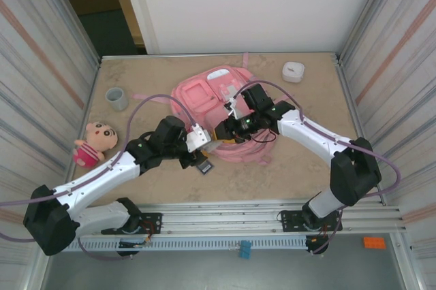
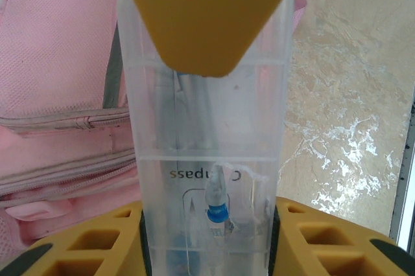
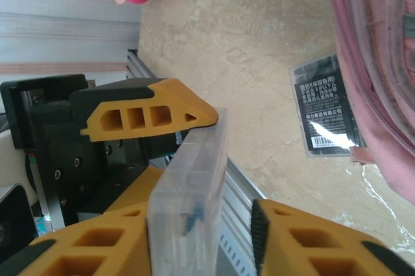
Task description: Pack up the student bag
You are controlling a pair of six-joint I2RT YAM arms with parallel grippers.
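One each: bag [image 1: 194,96], doll [image 1: 95,143], cup [image 1: 116,98], case [image 2: 207,185], packet [image 3: 324,111], white tub [image 1: 293,71].

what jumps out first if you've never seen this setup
The big pink bag lies in the middle of the table, with both arms reaching to its near edge. There the left gripper clamps a clear case, whose other end sits between the right gripper's fingers, a gap showing on one side. A doll lies at the left edge.

The clear plastic case [image 2: 207,179] carries dark lettering that is upside down in the left wrist view and seems to read "Compass". The black packet [image 3: 324,104] bears small white print and a barcode, both illegible.
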